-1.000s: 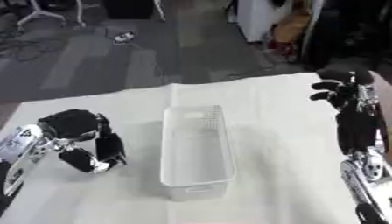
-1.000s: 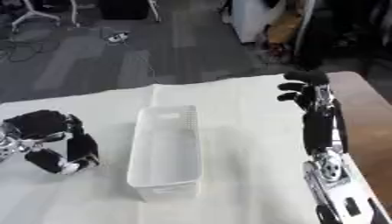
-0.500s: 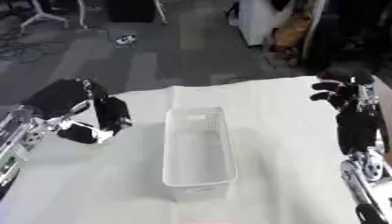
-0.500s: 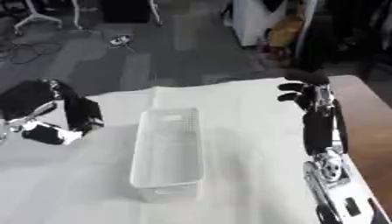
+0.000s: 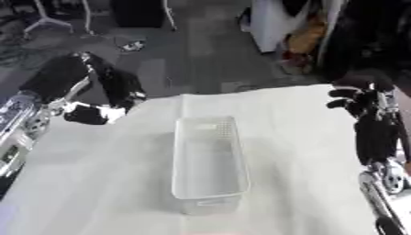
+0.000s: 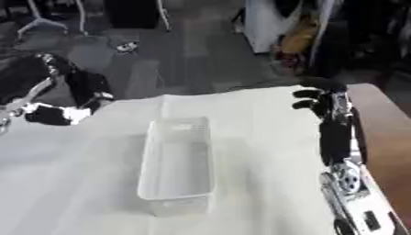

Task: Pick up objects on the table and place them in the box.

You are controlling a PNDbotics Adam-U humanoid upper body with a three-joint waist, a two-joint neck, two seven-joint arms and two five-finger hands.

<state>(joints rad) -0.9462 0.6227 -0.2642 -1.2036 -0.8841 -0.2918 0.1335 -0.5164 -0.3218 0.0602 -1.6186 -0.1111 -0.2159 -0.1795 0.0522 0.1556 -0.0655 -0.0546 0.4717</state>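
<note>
I see one white rectangular plastic box (image 5: 207, 165) standing mid-counter on the white cloth-covered counter (image 5: 305, 137); its interior appears empty. I see no loose objects on the cloth, so I judge nothing placed and nothing visible left to pick. My left hand (image 5: 92, 98) hangs raised at the far-left edge, fingers curled, apparently holding nothing. My right hand (image 6: 317, 98) stands at the right, fingers half open, empty.

Table (image 5: 305, 137) draped in a white cloth (image 5: 96, 183), brown edge exposed at right, white rectangular plastic box (image 5: 207, 165) lying at centre.
</note>
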